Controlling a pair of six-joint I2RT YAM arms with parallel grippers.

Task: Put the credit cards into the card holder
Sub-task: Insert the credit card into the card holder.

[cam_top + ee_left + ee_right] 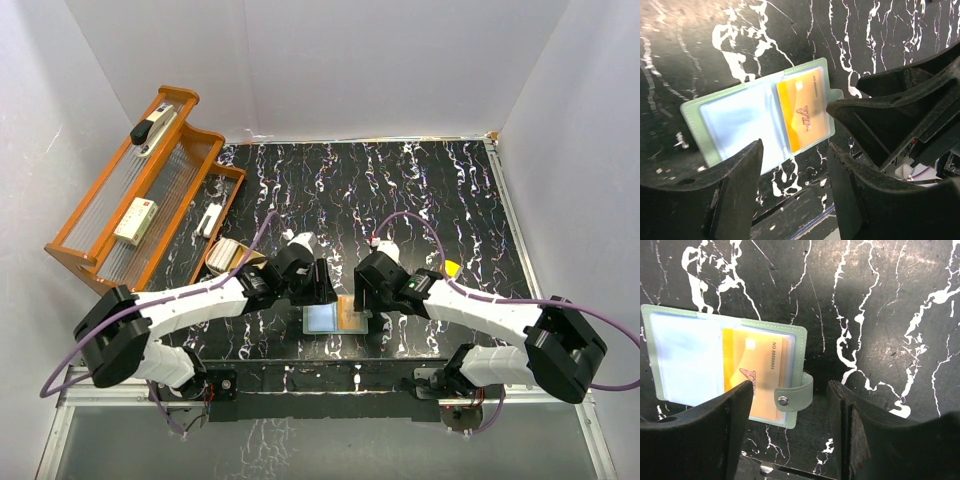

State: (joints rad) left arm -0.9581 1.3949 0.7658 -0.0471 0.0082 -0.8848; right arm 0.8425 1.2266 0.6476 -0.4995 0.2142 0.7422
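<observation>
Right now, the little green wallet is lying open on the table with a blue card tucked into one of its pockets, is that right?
Not quite. The card holder does lie open on the table, but the card tucked into its pocket is orange, not blue. The right wrist view shows it plainly.

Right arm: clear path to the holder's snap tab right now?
Probably yes. The snap tab sticks out from the holder edge directly under the right gripper, between its open jaws, with nothing covering it. The left gripper hovers over the holder, not the tab.
</observation>
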